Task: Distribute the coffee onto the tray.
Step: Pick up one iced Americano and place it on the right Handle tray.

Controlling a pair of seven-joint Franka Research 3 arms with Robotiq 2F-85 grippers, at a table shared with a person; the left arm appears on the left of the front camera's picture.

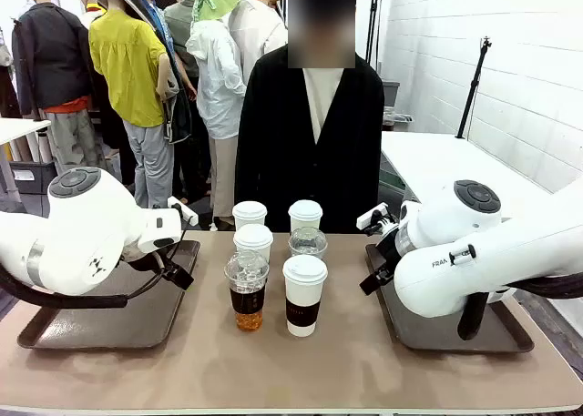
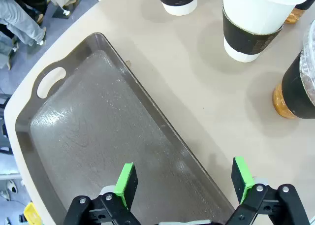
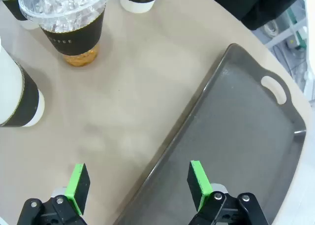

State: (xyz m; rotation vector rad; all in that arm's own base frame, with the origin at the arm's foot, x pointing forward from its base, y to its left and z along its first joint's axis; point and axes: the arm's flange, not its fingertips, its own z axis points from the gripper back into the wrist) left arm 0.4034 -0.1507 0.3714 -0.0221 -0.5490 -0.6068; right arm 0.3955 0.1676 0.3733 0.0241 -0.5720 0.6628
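Observation:
Several coffee cups stand clustered mid-table: white lidded paper cups with dark sleeves (image 1: 304, 293) and clear domed cups with amber liquid (image 1: 247, 290). My left gripper (image 1: 178, 272) hovers open over the inner edge of the left dark tray (image 1: 91, 325). In the left wrist view the left gripper (image 2: 184, 180) holds nothing above the tray (image 2: 83, 131), with a white cup (image 2: 256, 23) and a clear cup (image 2: 298, 89) beyond it. My right gripper (image 1: 373, 279) is open over the right tray (image 1: 437, 334). The right wrist view shows the right gripper (image 3: 139, 181) straddling the tray's rim (image 3: 246, 136), short of a clear cup (image 3: 69, 25).
A person in a black jacket stands at the far side of the table, right behind the cups. Both trays hold nothing. Bare tabletop lies between each tray and the cup cluster, and along the front edge.

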